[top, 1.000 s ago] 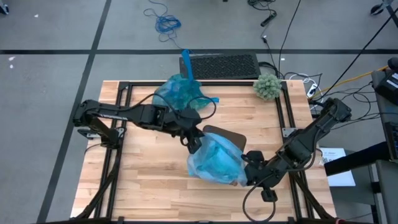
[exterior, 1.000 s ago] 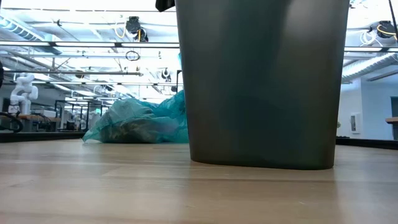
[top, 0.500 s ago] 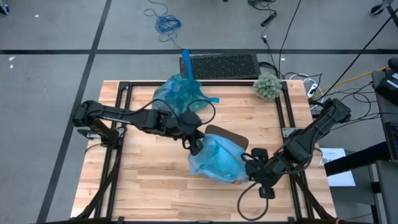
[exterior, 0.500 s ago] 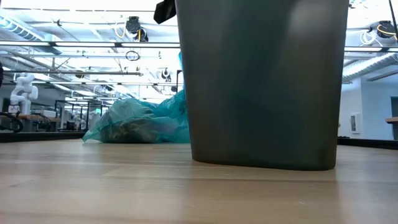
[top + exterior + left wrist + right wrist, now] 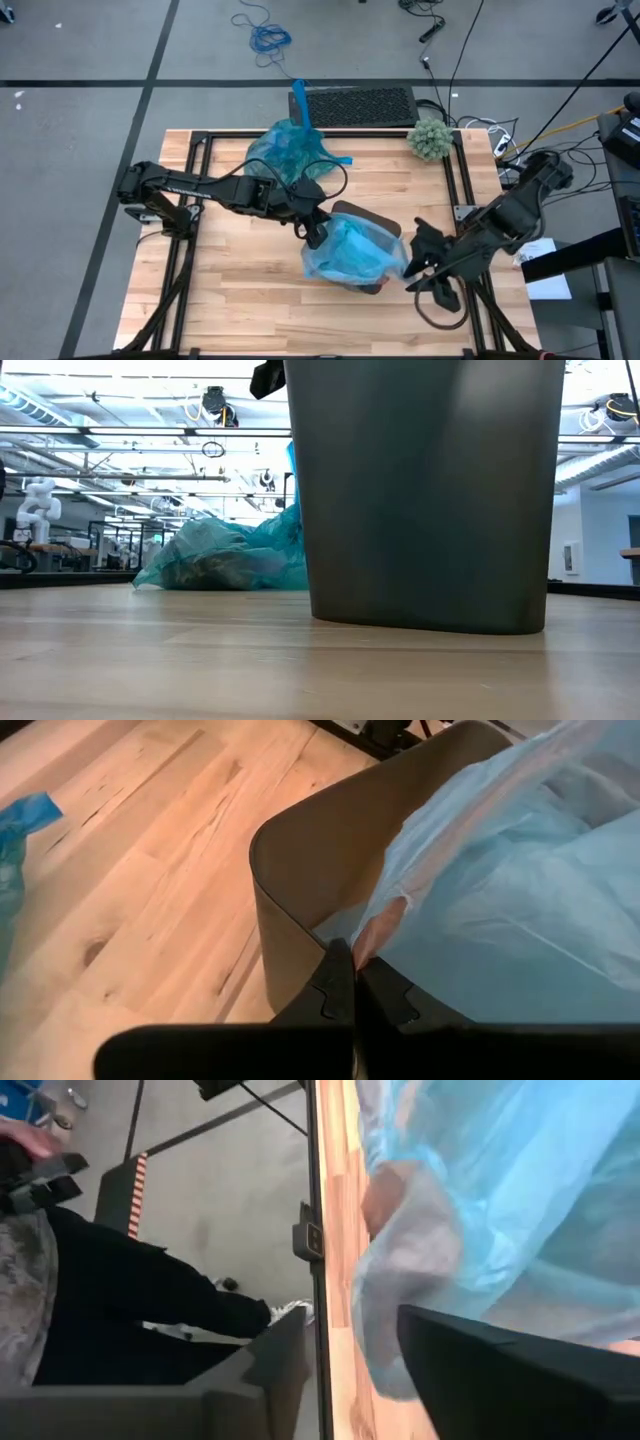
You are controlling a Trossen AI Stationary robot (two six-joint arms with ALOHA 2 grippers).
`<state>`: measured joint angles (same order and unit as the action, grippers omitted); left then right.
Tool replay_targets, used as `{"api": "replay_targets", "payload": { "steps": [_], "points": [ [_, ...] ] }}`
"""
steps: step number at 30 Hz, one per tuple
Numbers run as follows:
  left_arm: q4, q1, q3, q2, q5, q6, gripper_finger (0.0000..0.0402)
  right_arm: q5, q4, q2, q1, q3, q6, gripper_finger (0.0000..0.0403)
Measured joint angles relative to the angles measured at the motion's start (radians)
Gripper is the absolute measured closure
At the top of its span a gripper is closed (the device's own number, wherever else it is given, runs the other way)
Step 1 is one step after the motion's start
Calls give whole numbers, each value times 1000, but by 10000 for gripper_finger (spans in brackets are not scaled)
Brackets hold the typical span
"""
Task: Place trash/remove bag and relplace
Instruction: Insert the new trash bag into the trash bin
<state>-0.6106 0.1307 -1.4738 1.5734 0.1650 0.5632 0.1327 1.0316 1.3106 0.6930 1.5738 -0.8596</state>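
The fresh blue bag (image 5: 352, 252) drapes over the dark bin (image 5: 368, 222) at the counter's (image 5: 240, 290) middle in the high view, while the tied full bag (image 5: 290, 150) lies at the far edge. I judge relining is in hand. My left hand (image 5: 314, 231) sits at the bin's rim; my right hand (image 5: 418, 262) stands just beside the bag, fingers apart.

Low view: the bin (image 5: 425, 490) stands upright.

Left wrist view: fingers pinched together on the bag's edge (image 5: 372, 935).

Right wrist view: fingers parted, nothing between. Next I need 1 fresh grip on the loose edge.
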Motion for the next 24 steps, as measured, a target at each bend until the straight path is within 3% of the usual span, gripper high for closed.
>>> {"api": "replay_targets", "payload": {
  "steps": [7, 13, 17, 20, 24],
  "points": [
    [0, 0, 0, 0, -3, -15, 401, 0, 33, 0, 0, 84, 0, 200],
    [2, -1, -1, 0, -4, -19, 402, 101, 45, 2, -37, 109, 56, 200],
    [4, -5, -1, 0, -5, -20, 402, 104, 44, 49, -108, 103, 221, 245],
    [7, -14, -1, 0, -18, -20, 401, 101, 47, 97, -145, 92, 334, 307],
    [16, -32, -1, 0, -49, -20, 401, 82, 47, 148, -166, 65, 354, 391]
  ]
}}
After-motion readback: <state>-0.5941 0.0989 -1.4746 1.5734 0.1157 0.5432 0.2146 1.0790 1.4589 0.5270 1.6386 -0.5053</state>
